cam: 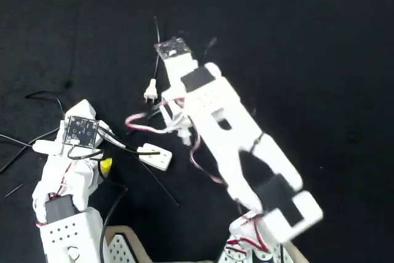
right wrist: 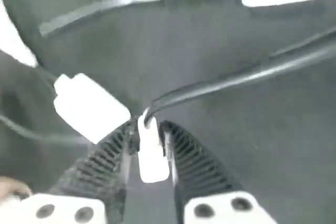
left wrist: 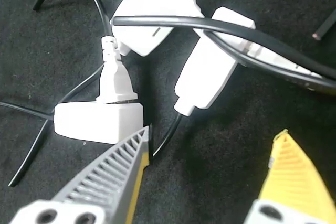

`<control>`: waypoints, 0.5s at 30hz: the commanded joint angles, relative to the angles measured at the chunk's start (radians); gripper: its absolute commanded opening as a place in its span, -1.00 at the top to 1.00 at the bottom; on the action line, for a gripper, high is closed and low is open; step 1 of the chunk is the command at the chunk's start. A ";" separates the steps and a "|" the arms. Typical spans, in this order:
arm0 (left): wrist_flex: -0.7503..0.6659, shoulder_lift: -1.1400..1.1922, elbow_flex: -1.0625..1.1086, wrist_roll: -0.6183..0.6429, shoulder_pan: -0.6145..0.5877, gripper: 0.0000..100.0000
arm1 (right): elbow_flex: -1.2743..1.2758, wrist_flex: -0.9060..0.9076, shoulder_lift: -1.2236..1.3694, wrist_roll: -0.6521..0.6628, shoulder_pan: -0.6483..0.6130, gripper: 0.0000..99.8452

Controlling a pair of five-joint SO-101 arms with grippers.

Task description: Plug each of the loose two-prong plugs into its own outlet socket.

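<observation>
In the right wrist view my right gripper (right wrist: pixel 150 127) is shut on a small white two-prong plug (right wrist: pixel 151 157) whose black cord (right wrist: pixel 236 80) trails off over the cloth. A white socket block (right wrist: pixel 90 106) lies just beside its fingertips. In the left wrist view my left gripper (left wrist: pixel 215 132) hangs open above a cluster: a white socket (left wrist: pixel 98 121) with a white plug (left wrist: pixel 113 80) seated in it, a second white block (left wrist: pixel 156 8), and a third white block with a plug (left wrist: pixel 206 74) at its end under a black cable. From above, a loose white plug (cam: pixel 151 90) lies beside the right arm (cam: pixel 215 115).
A white socket block (cam: pixel 155 156) lies between the two arms on the black cloth (cam: pixel 320 78). Thin black cords (cam: pixel 37 98) loop around the left arm (cam: pixel 71 177). The cloth's right half is open room.
</observation>
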 commanded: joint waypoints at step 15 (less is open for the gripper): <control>0.044 -0.011 -0.173 -0.341 0.113 0.29 | 0.467 -0.307 -0.634 -0.072 0.370 0.98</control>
